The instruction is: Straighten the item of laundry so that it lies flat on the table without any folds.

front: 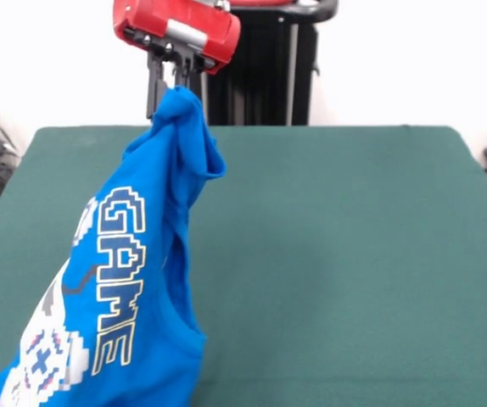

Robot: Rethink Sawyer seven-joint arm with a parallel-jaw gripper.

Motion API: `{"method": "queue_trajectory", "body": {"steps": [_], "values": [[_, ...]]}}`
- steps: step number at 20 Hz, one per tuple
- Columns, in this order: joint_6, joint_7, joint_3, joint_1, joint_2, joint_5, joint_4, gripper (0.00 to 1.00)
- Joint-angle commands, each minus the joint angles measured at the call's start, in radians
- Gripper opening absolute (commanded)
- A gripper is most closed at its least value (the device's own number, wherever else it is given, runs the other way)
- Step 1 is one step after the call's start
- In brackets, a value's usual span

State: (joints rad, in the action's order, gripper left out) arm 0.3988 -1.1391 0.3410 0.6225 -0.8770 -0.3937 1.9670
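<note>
The gripper (pixel 174 80) hangs above the far-left part of the green table (pixel 354 254), its dark fingers (pixel 153 85) closed on a bunched peak of the blue T-shirt (pixel 125 297). The pinch looks to be at a sleeve or shoulder edge — which one cannot be told. The shirt is lifted by that one point so that its weight pulls the cloth down in a long drape toward the near-left corner, lettering "GAME" running vertically. The lower part reaches the picture's bottom edge; whether it rests on the table cannot be seen.

Judgement: holding high lets folds fall out before laying down — the shirt is not yet flat, the task roughly midway.
</note>
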Motion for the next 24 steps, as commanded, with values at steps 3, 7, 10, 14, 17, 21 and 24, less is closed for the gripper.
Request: {"method": "queue_trajectory", "body": {"steps": [3,7,10,14,17,21,24], "values": [[0.093,-0.230,-0.063,-0.066,-0.007,-0.032,0.130,0.00],[0.122,-0.236,-0.075,-0.060,-0.027,-0.050,0.161,0.00],[0.135,-0.248,-0.077,-0.055,-0.061,-0.046,0.194,0.00],[0.152,-0.265,-0.067,-0.034,-0.105,-0.063,0.235,0.00],[0.154,-0.270,-0.068,-0.026,-0.139,-0.070,0.263,0.00],[0.159,-0.281,-0.053,-0.001,-0.161,-0.100,0.283,0.00],[0.188,-0.276,-0.059,-0.001,-0.132,-0.109,0.274,0.00]]}}
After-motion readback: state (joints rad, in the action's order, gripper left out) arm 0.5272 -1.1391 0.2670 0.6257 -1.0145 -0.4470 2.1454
